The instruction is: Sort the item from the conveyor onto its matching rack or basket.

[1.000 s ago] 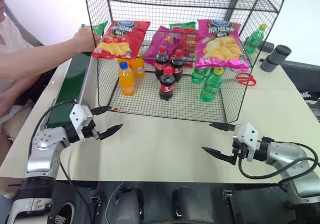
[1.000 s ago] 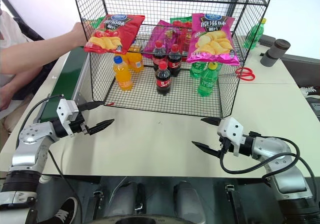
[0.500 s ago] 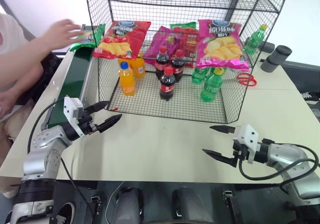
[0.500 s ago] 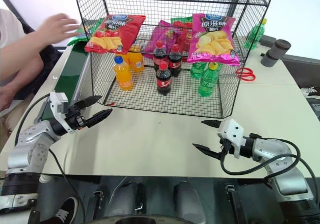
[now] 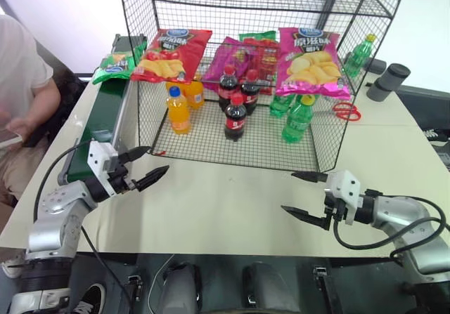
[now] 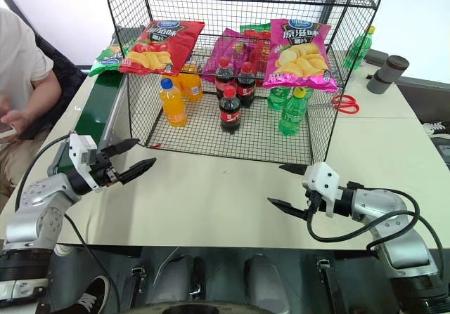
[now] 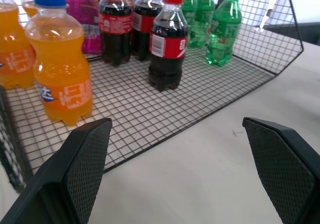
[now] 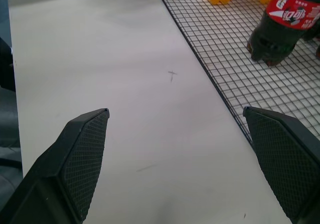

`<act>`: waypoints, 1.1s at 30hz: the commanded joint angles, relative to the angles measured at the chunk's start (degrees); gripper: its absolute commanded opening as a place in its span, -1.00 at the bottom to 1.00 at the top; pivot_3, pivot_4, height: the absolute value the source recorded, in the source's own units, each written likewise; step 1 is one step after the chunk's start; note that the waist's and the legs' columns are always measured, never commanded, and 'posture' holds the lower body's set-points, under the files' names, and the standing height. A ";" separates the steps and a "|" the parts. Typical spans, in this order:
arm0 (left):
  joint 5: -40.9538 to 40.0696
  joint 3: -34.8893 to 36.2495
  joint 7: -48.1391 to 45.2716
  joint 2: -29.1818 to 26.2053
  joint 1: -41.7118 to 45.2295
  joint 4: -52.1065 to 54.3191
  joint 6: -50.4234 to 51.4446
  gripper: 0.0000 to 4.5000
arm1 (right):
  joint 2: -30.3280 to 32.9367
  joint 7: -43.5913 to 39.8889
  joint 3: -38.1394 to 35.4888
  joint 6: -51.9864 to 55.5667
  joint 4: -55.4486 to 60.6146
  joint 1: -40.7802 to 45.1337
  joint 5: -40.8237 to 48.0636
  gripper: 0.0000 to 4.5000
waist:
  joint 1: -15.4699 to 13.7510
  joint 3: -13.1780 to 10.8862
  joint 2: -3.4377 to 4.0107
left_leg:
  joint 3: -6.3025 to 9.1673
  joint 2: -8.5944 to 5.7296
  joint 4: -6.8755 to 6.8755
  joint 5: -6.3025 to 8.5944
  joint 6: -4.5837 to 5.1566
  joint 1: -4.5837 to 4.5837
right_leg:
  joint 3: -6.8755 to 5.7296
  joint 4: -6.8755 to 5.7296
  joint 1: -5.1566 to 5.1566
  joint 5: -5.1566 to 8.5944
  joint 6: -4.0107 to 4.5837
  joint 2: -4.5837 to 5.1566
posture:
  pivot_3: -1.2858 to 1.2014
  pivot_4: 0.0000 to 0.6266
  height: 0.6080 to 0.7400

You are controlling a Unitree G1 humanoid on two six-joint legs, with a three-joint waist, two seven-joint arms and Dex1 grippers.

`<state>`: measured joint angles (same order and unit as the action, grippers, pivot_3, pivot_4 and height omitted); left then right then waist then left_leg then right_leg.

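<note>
Two grippers were present above the near edge of the table (image 5: pixel 232 201). The left gripper (image 5: pixel 144 166) had its fingers spread apart and held nothing; the right gripper (image 5: pixel 302 194) was likewise spread and empty.

The table was a plain cream surface. On it stood one black wire rack (image 5: pixel 330 110).

On the rack floor stood two orange soda bottles (image 5: pixel 177 110), three cola bottles (image 5: pixel 235 116) and at least two green bottles (image 5: pixel 297 119). On the shelf above lay one red chip bag (image 5: pixel 172 54) and one pink chip bag (image 5: pixel 309 62).

One conveyor (image 5: pixel 105 114) ran along the rack's left side. One green chip bag (image 5: pixel 116 62) lay at its far end. Beyond it was a white wall.
</note>
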<state>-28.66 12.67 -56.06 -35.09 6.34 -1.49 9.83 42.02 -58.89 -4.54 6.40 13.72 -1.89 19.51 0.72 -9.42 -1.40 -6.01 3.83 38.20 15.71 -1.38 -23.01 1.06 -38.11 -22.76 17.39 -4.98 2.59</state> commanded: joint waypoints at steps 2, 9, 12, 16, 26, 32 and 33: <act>4.32 0.85 0.02 -2.06 -1.24 1.38 -6.25 1.00 | -1.60 -0.03 1.00 1.62 2.07 2.88 2.79 1.00 | 0.15 0.00 0.00 | -0.01 0.01 -0.02 0.00 0.00 0.01 | 0.01 -0.01 -0.01 0.00 0.00 -0.01 | 0.03 -0.52 1.00; 9.64 3.32 3.87 -3.44 -5.37 4.71 -14.98 1.00 | -8.70 1.47 6.91 8.22 1.97 11.30 5.99 1.00 | 0.00 0.00 0.00 | -0.01 0.05 -0.03 0.00 0.00 0.01 | 0.00 -0.01 -0.02 0.00 0.01 0.03 | 0.03 -0.52 1.00; 13.87 4.79 6.00 -4.92 -7.11 4.97 -20.52 1.00 | -10.24 -0.45 9.08 9.35 -0.58 14.87 6.55 1.00 | 0.00 0.00 -0.01 | -0.02 0.03 -0.03 0.01 0.01 -0.03 | -0.01 0.02 -0.04 0.00 0.02 0.09 | 0.03 -0.52 1.00; 18.43 7.35 9.68 -6.78 -9.49 4.81 -25.23 1.00 | -11.33 -3.74 10.25 10.41 -4.51 18.95 7.84 1.00 | 0.06 0.00 -0.01 | -0.05 0.04 -0.03 0.01 0.02 -0.04 | -0.02 0.02 -0.07 0.00 0.02 0.11 | 0.03 -0.52 1.00; 28.55 12.25 18.15 -10.10 -15.93 2.61 -34.64 1.00 | -12.97 -7.28 12.63 8.05 -7.85 22.37 6.24 1.00 | 0.25 0.00 0.00 | -0.12 0.08 -0.09 0.02 0.02 -0.08 | -0.03 0.01 -0.18 0.00 0.01 0.11 | 0.03 -0.52 1.00; 36.04 12.44 24.08 -10.84 -18.95 -0.64 -41.11 1.00 | -13.82 -7.71 13.67 7.13 -9.13 23.74 5.13 1.00 | 0.18 0.00 0.00 | -0.16 0.10 -0.10 0.02 0.02 -0.10 | -0.03 0.00 -0.23 0.00 0.02 0.13 | 0.03 -0.52 1.00; 36.59 12.48 24.67 -10.92 -19.43 -1.07 -41.73 1.00 | -13.94 -7.68 13.69 7.10 -9.19 23.85 5.05 1.00 | 0.20 0.00 0.00 | -0.17 0.10 -0.10 0.02 0.02 -0.11 | -0.03 0.00 -0.24 0.00 0.01 0.14 | 0.03 -0.52 1.00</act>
<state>6.88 23.62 -33.03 -45.14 -12.81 -2.53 -30.13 28.36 -66.32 9.47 14.35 4.13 21.18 24.39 0.92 -9.42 -1.40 -6.18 3.95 38.10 15.72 -1.35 -23.14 1.04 -38.10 -23.01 17.38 -4.96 2.74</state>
